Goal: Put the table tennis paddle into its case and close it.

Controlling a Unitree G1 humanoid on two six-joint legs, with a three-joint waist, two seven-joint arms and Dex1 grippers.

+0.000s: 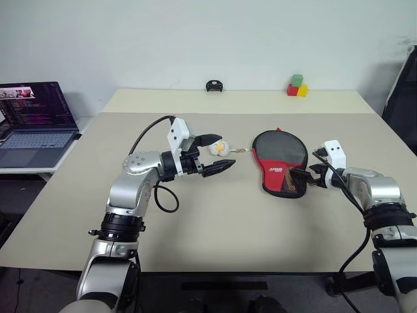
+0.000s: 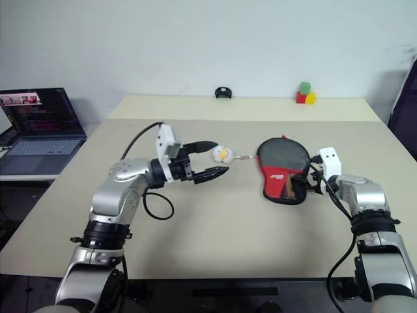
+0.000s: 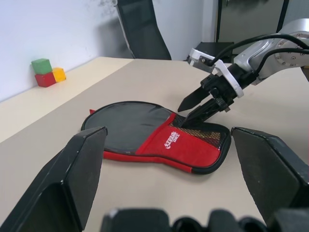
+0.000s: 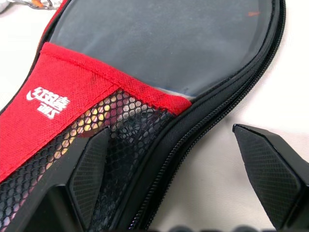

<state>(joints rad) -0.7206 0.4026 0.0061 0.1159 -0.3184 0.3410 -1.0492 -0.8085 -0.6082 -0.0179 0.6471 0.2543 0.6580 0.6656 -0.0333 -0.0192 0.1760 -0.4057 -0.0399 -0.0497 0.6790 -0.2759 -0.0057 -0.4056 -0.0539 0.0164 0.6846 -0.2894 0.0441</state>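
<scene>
The case [image 1: 281, 163] lies flat on the table [image 1: 195, 228], its mesh-pocket end right at the right gripper [image 1: 306, 177], whose jaws stand released, one finger over the mesh. The left gripper [image 1: 212, 156] hovers off the case's other side, jaws released, empty

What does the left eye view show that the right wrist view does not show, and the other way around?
Left eye view alone: the whole tan table, the laptop at the left, the coloured blocks at the far edge, the left gripper with jaws open, and a small white and yellow charm.
Right wrist view alone: the zipper teeth along the case's edge and the weave of the mesh pocket.
Both: the case lying flat, with the right gripper, jaws open, at its red end.
</scene>
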